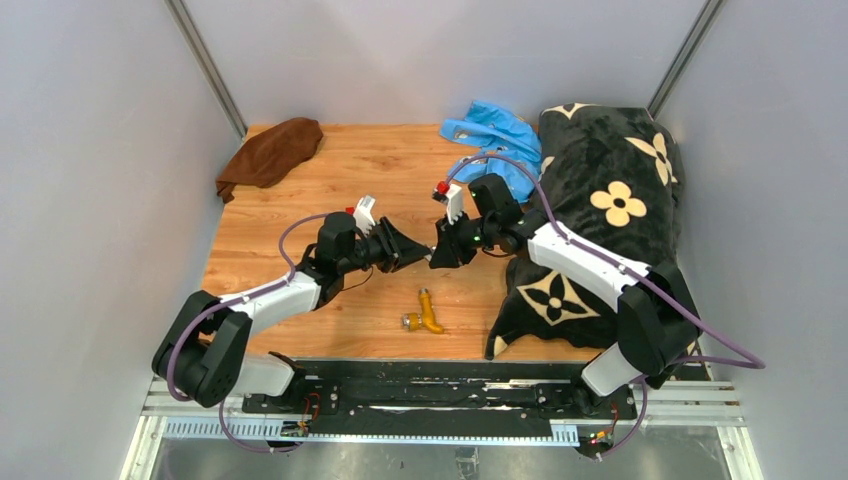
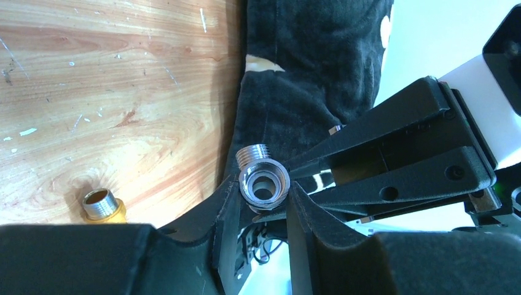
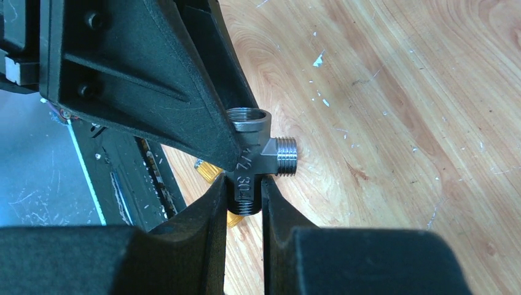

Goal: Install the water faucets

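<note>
A: Where is the silver T-shaped fitting (image 3: 264,153)?
B: It is held above the desk (image 1: 300,200), just beyond the brass tap spout (image 1: 430,315). From above it is hidden where the two hands meet.
A: Who has hold of it?
B: The right hand (image 3: 246,187) is clamped on one stem, below stamped characters that the other hand partly covers. The left hand (image 2: 263,195) meets it from the opposite side. Its fingers are narrow and pressed to either side of the fitting's open round end. One threaded stub sticks out free.
A: And the spout?
B: It lies on the desk with nothing touching it. The left wrist view shows only its threaded mouth, with the rest cut off by a finger. The right wrist view shows only a yellow sliver behind the fitting.
A: What else is there?
B: Right of the spout is a black flowered blanket (image 1: 610,200), partly under the right arm. Far beyond the spout lies a blue plastic bag (image 1: 495,135), and beyond it to the left a brown cloth (image 1: 272,152).
</note>
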### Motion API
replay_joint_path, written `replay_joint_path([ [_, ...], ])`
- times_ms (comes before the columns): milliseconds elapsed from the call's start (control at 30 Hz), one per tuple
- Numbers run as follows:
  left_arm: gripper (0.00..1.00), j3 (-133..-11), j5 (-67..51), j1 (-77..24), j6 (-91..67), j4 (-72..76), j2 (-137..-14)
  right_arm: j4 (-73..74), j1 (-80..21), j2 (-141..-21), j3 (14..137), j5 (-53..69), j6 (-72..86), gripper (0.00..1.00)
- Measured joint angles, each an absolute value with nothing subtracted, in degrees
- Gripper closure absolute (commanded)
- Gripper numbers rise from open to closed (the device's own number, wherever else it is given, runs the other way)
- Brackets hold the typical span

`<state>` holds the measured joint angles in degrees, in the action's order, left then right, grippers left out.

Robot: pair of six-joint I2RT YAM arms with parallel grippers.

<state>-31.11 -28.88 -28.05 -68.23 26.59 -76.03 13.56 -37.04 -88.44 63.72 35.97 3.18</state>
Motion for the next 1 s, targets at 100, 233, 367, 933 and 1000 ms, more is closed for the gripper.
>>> replay_joint_path([
  [100,1.0,-31.11,-28.16,-28.12,-68.82,26.83,-75.75,13.34,-36.47,-88.38,63.72,37.23,5.58,0.41],
  [233,1.0,-30.85,-26.57,-28.21,-69.78,27.53,-74.76,7.64,-35.24,-86.7,61.08,41.93,13.37,0.26],
  [367,1.0,-28.29,-25.98,-28.21,-72.79,33.76,-73.84,-8.51,-31.53,-80.93,50.83,44.29,28.32,0.2],
  [933,1.0,-21.63,-23.22,-28.21,-87.59,65.12,-77.95,-82.63,-30.3,-95.96,31.11,37.93,81.84,0.37],
  [1000,1.0,-21.61,-23.05,-28.21,-87.66,65.54,-77.91,-84.93,-31.0,-95.98,31.16,37.76,83.13,0.44],
])
